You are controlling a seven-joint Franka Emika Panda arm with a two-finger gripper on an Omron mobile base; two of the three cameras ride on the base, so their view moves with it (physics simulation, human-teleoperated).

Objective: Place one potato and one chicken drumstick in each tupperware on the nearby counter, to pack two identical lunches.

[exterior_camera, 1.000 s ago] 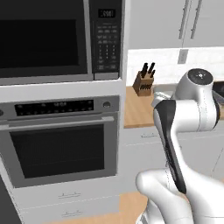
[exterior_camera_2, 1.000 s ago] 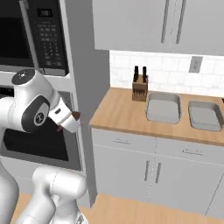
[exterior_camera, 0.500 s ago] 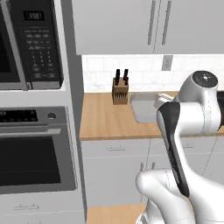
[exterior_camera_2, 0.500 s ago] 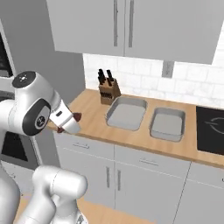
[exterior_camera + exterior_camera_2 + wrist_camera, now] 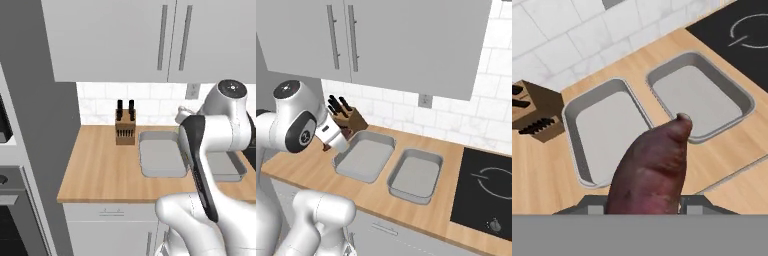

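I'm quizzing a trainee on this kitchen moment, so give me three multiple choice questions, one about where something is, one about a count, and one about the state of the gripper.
1. Where does the knife block stand?
A. On the cooktop
B. On the counter by the wall, beside the tupperware
C. Inside a tray

2. How many grey trays lie on the counter?
A. One
B. Two
C. Three

3. What is the gripper doing?
A. Open with nothing in it
B. Shut on a drumstick
C. Shut on the potato

Answers:
1. B: the left base view shows the block on the wood against the tiled wall, next to the nearer tray.
2. B: the right base view shows two trays side by side, left of the black cooktop.
3. C: the hand view shows the dark reddish-brown tapered potato rising from between the fingertips.
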